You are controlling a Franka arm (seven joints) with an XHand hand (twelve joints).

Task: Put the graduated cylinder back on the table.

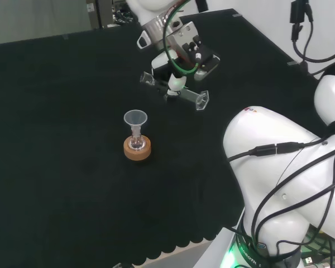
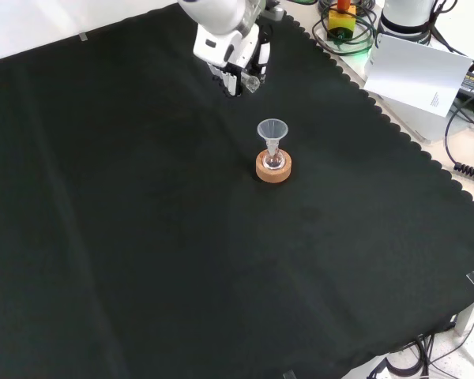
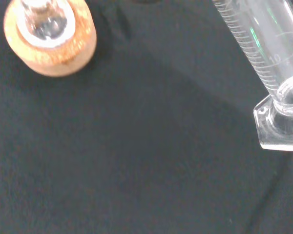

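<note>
A: Black cloth [image 1: 61,167] covers most of the bench, scalloped edge at the near side in the head view. Fingers?

B: Curled round the graduated cylinder [image 1: 185,96] at mid-length. The hand [image 1: 181,58] is black and white, up top in the head view, left of the big white arm links.

A: Cylinder orientation?

B: Close to horizontal in the head view, base end toward the right, open end toward the left. It's held well clear of the cloth. Wrist view shows its graduated wall and clear foot [image 3: 278,124] over cloth.

A: Front view?

B: Hand [image 2: 235,55] comes in at the top, cylinder mostly hidden behind it.

A: What else?

B: Cork ring [image 1: 137,149] near the cloth's middle, holding a small clear flask [image 1: 136,142] with a clear funnel [image 1: 135,119] in its neck. Well apart from the hand, nearer the camera in the head view. White paper sheet [image 2: 419,75] off the cloth at the front view's upper right.
</note>
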